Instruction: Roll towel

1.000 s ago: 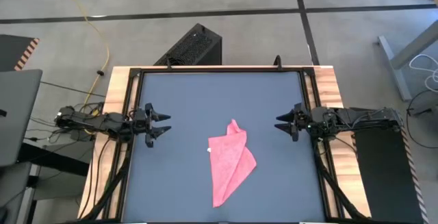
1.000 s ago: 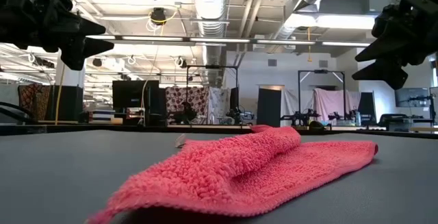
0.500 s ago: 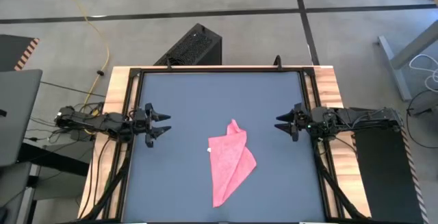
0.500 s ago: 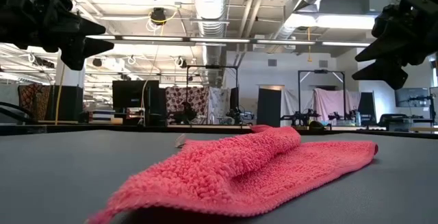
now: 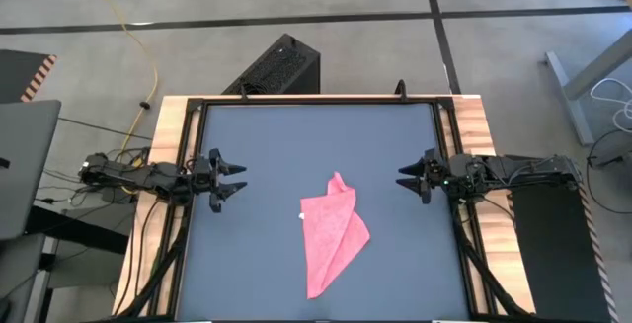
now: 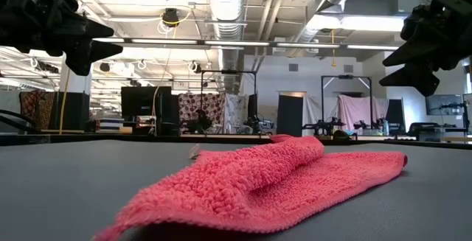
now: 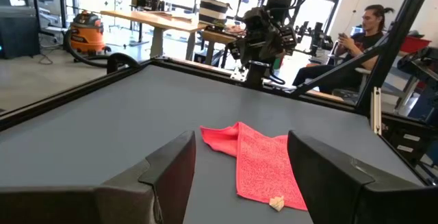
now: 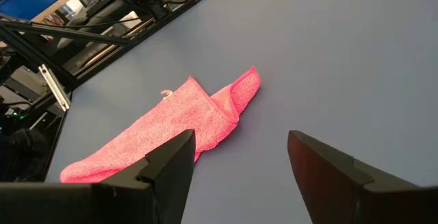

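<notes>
The pink towel (image 5: 333, 232) lies folded over on the dark grey tabletop (image 5: 296, 145), near the middle and toward the near edge. It also shows in the low view (image 6: 258, 186), the left wrist view (image 7: 263, 166) and the right wrist view (image 8: 171, 128). A small white tag (image 7: 276, 201) shows at its edge. My left gripper (image 5: 237, 179) is open above the table's left side, clear of the towel. My right gripper (image 5: 403, 177) is open above the table's right side, clear of the towel.
A black frame (image 5: 316, 101) runs round the tabletop. A person (image 7: 356, 42) sits beyond the table's right side. Bare tabletop lies on all sides of the towel.
</notes>
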Robot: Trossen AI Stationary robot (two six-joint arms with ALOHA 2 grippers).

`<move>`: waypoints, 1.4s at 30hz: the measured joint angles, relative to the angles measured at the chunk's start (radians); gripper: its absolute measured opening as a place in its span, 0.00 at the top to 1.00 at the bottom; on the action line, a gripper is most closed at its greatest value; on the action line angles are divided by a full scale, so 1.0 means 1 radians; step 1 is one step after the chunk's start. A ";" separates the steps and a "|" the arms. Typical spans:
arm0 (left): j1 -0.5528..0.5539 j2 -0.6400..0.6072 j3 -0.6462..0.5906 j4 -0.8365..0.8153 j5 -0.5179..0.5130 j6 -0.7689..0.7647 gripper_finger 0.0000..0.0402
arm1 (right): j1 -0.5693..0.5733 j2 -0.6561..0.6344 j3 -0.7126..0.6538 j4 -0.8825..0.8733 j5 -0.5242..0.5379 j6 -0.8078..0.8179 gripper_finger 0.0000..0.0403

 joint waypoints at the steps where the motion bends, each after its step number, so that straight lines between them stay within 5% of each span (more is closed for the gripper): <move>1: 0.000 0.000 0.000 0.000 0.000 0.000 0.45 | 0.000 0.000 0.000 0.000 0.000 0.000 0.35; 15: 0.000 0.000 0.001 0.084 -0.053 0.020 0.45 | 0.000 0.000 0.000 0.000 0.000 0.000 0.35; 26: 0.000 0.038 -0.012 0.114 -0.086 -0.253 0.45 | -0.011 0.000 0.000 0.028 0.019 -0.135 0.35; 32: 0.001 0.279 -0.012 0.332 -0.115 -0.254 0.45 | -0.021 0.000 0.000 0.040 0.033 -0.140 0.35; 35: 0.001 0.490 -0.003 0.487 -0.112 -0.219 0.45 | -0.021 0.000 0.000 0.111 0.097 -0.140 0.35; 42: 0.028 0.989 0.206 0.516 -0.157 -0.145 0.45 | -0.021 0.001 0.000 0.177 0.135 -0.156 0.35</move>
